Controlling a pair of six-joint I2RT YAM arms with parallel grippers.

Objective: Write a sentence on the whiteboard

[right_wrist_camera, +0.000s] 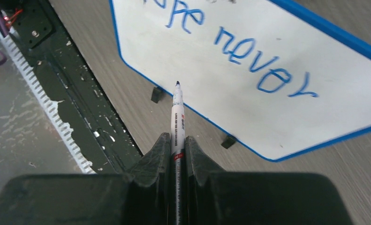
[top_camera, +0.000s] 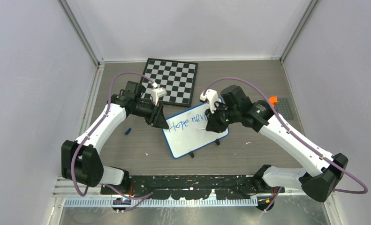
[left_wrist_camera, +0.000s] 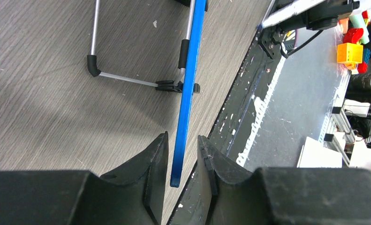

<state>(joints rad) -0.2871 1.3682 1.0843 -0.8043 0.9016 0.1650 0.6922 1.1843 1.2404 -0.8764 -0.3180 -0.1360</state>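
Note:
The whiteboard (top_camera: 197,137), white with a blue rim, stands tilted on the table between my arms. Blue marker words on it read "Hope never" (right_wrist_camera: 263,65) in one line. The left gripper (left_wrist_camera: 182,137) straddles the board's blue edge (left_wrist_camera: 189,84) at its left corner; a narrow gap shows on each side of the rim, so the jaws are open and not pinching it. My right gripper (right_wrist_camera: 176,137) is shut on a white marker (right_wrist_camera: 177,117). Its dark tip points at the blank white area below the words, near the board's middle; whether it touches I cannot tell.
A black-and-white chessboard (top_camera: 171,80) lies behind the whiteboard. A small blue cap (top_camera: 127,131) rests on the table left of the whiteboard. An orange piece (top_camera: 273,100) and a grey plate (top_camera: 286,108) sit at the right. The board's metal stand legs (left_wrist_camera: 127,80) reach behind it.

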